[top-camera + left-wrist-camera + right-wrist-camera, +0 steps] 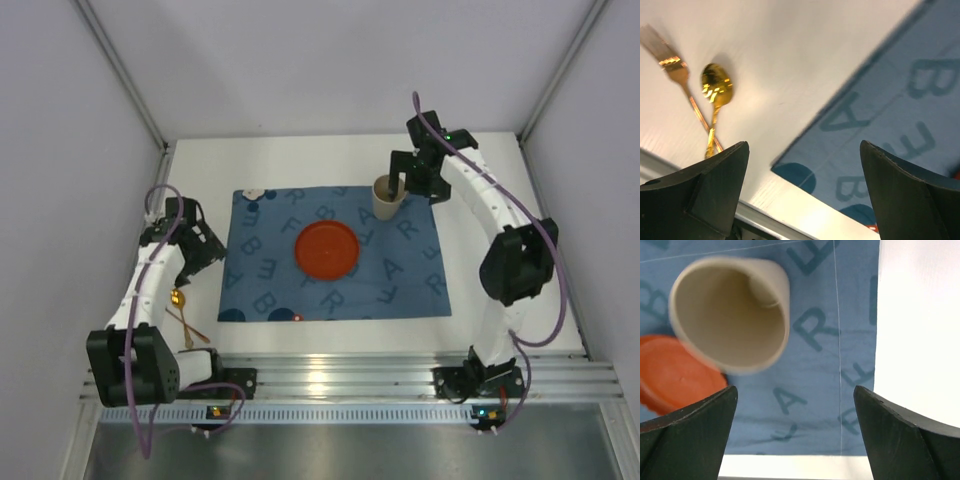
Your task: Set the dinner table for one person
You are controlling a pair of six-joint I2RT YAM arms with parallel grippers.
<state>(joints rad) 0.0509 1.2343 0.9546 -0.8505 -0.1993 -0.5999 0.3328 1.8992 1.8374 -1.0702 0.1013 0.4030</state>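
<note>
Gold metal comes first: a spoon (716, 87) and a fork (675, 62) lie crossed on the bare white tabletop (330, 338), at about 8 o'clock from the plate and off the blue lettered mat (270, 270). I judge them thin, stiff and slick. Since they lie flat and overlap, I would pinch each one singly across the middle of its handle. My left hand (804, 145) hangs over the tabletop at the mat's 9 o'clock side, fingers spread wide, holding nothing. The tabletop itself is rigid and fixed, so there is nothing to grip there; it only receives things. At the mat's centre sits an orange plate (326, 250) with nothing on it. At 1 o'clock from it stands a beige cup (388, 198), upright and empty. It looks light and easy to tip, so I would take it by the wall. My right hand (795, 390) is beside it, fingers wide apart, grasping nothing.
</note>
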